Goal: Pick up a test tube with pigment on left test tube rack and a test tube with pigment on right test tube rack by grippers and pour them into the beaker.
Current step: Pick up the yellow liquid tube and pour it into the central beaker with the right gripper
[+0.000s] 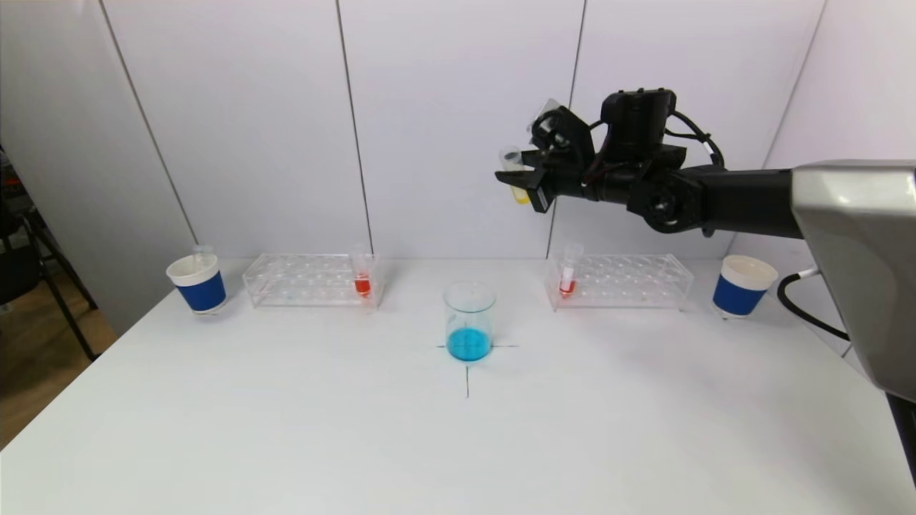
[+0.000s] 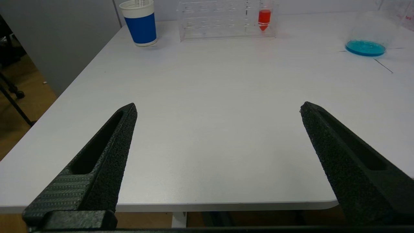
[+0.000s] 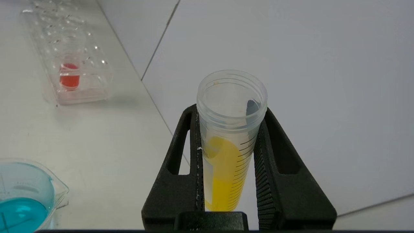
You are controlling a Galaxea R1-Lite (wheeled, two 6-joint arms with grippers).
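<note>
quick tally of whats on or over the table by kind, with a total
Open plastic test tubes with pigment: 3 (yellow, red, red)
Clear plastic tube racks: 2
Blue-and-white paper cups: 2
Glass beaker of blue liquid: 1
Total: 8

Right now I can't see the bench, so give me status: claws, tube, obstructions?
Right claw shut on yellow test tube, raised above and behind the beaker. Left claw open, over table's near edge. Nothing in the way.
</note>
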